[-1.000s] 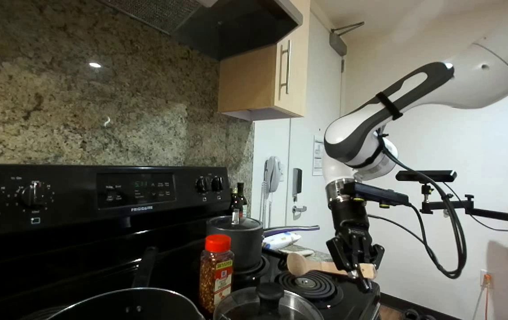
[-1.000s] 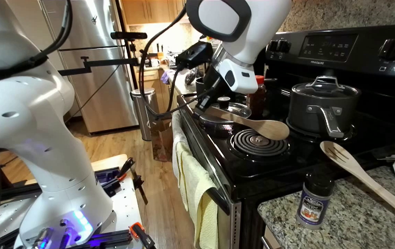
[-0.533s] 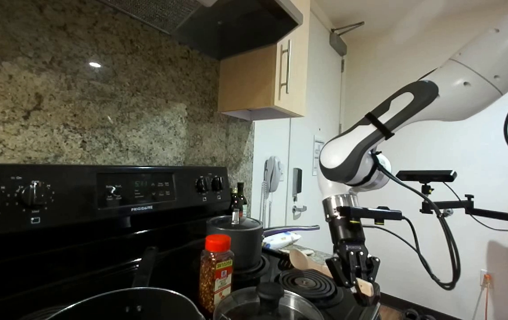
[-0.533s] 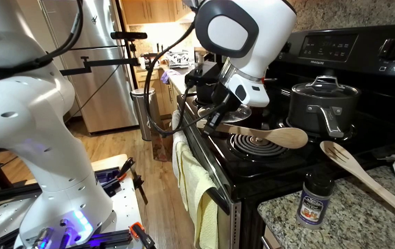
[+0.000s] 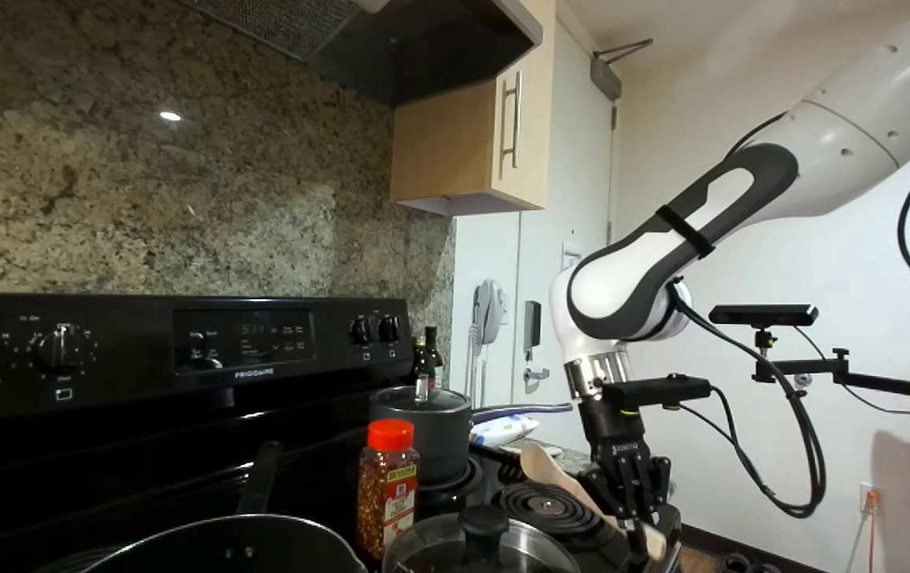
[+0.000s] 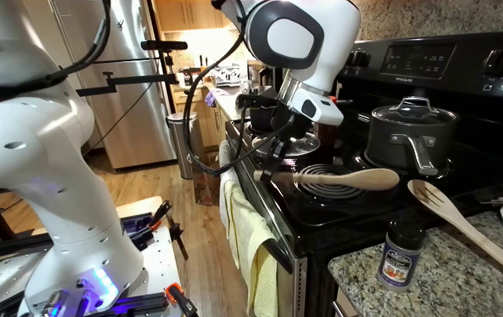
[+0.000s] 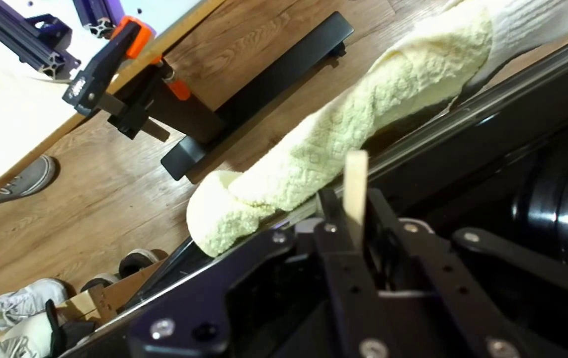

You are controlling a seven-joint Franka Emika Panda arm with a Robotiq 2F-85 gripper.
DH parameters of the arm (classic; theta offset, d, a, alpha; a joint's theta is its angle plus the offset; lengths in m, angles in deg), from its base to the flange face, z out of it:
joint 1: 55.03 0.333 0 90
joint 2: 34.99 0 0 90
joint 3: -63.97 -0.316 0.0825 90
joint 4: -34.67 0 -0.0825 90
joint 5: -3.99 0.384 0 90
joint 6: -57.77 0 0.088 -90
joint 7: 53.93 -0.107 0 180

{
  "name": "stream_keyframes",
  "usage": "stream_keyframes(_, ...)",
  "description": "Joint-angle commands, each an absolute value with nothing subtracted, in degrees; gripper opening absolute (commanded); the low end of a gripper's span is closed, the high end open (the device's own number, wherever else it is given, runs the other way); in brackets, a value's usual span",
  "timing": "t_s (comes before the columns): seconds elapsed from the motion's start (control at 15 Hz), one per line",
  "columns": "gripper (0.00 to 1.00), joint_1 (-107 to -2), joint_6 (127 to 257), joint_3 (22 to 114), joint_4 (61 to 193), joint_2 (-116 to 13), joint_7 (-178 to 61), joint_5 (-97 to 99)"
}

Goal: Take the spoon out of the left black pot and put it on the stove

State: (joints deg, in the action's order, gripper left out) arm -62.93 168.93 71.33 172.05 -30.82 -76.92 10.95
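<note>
The wooden spoon [image 6: 372,179] was out of the black pot [image 5: 224,549], clenched by its handle in the claw [image 7: 355,199]: the short butt end stuck out past the two fingers [image 7: 333,211], the bowl reached well away on the opposite side, over the stove [image 6: 352,210] near a coil burner [image 5: 546,505], though whether it touched could not be told. Counted on the stove: three pots (the black one, a low pan [image 6: 297,162] with a glass lid [image 5: 482,529], a tall lidded saucepan [image 6: 392,154]), plus one red-capped jar [image 5: 387,497]. The counter [image 6: 445,281] held one dark-capped jar [image 6: 398,262] and part of one slotted spoon [image 6: 469,230].
</note>
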Motion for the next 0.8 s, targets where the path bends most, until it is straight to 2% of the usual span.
stream_keyframes(0.0,0.5,-62.61,169.89,70.15,173.58,-28.72,-80.69,8.57)
stream_keyframes(0.47,0.95,-62.79,168.93,69.93,173.87,-25.74,-80.74,9.73)
stream_keyframes(0.6,1.0,-62.79,167.56,69.77,174.21,-23.27,-80.81,10.05)
stream_keyframes(0.73,1.0,-63.04,164.16,69.32,174.35,-19.8,-83.36,9.66)
